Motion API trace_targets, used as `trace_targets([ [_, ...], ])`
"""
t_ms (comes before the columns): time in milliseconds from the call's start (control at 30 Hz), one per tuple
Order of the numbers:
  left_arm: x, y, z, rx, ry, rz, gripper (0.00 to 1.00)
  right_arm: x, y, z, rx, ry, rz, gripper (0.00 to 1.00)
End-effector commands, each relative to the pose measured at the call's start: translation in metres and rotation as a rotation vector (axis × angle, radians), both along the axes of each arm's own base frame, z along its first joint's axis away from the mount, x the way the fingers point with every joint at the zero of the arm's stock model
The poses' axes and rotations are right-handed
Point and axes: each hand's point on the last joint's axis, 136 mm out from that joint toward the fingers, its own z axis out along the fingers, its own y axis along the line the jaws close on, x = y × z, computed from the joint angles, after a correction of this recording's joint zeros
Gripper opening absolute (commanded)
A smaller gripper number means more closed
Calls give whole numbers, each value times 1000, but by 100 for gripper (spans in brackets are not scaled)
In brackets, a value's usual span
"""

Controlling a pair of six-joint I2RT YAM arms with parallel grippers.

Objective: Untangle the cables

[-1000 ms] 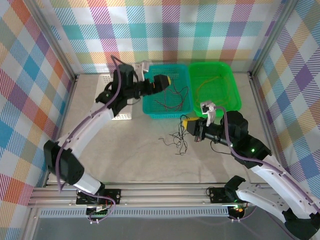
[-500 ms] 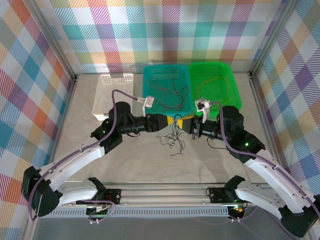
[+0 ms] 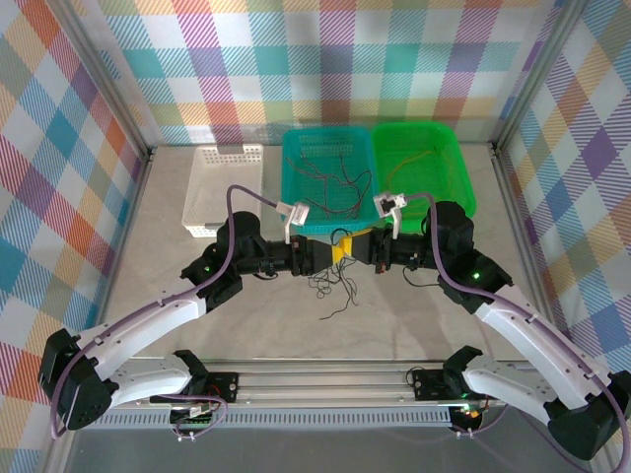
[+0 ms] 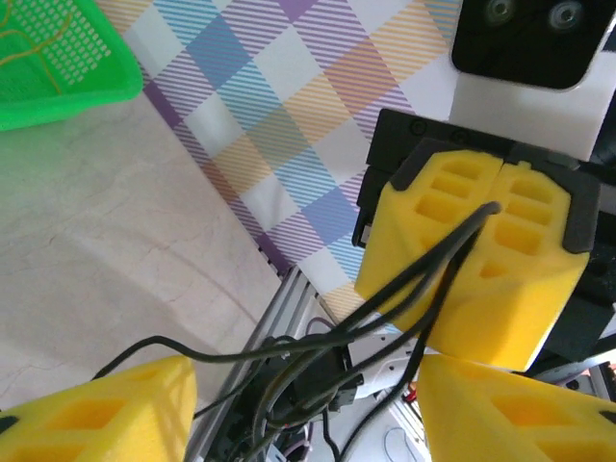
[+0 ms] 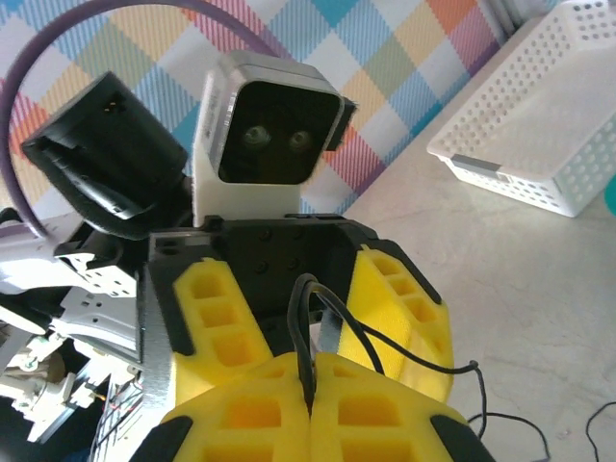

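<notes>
Several thin black-brown wire cables [image 3: 335, 284] hang in a small knot between the two arms at mid-counter, with loose ends trailing onto the pale marbled counter [image 3: 158, 236]. The right fingers [image 4: 452, 221], yellow ribbed foam, are pressed together with a few strands clamped in the seam. The left fingers [image 5: 207, 313], same yellow foam, stand apart. They straddle those strands just in front of the right ones, not pinching yet.

Handling guess: the cables are near weightless and very floppy, and likely to slip through soft foam unless squeezed firmly. They are thin enough to snag on each other and kink if yanked. Best hold looks like the short taut run right beside the right-hand clamp, taking one strand rather than the bunch, then pulling sideways slowly.

Around:
- A teal perforated plastic basket [image 3: 296, 148] behind, with more red and dark wires inside.
- A green plastic basket [image 3: 439, 187] to its right, holding a yellow-orange wire.
- A white perforated basket [image 3: 212, 202] off to the left.

In the way: mainly the two wrists nose to nose, leaving little room. Dangling ends may drag the knot tighter. The teal basket's near rim sits close behind.
</notes>
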Motion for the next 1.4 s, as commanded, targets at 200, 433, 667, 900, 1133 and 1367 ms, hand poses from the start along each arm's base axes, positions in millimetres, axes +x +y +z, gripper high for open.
trace_targets([
  [200,-4,1,6,-8,-59,3,17,-11,5,4,34,8,76,0],
  [433,-3,16,1,58,-74,70,0,2,-11,-15,-55,35,-46,0],
  [667,-10,30,-23,190,-38,82,0,21,-36,-30,-121,80,-183,0],
  [900,-17,45,-53,390,19,63,0,33,-60,-21,-143,47,-307,4],
  [1133,-21,48,-60,413,33,57,0,33,-58,-27,-144,53,-284,7],
  [1367,-15,46,-53,392,28,83,0,26,-36,-44,-87,114,-141,25],
])
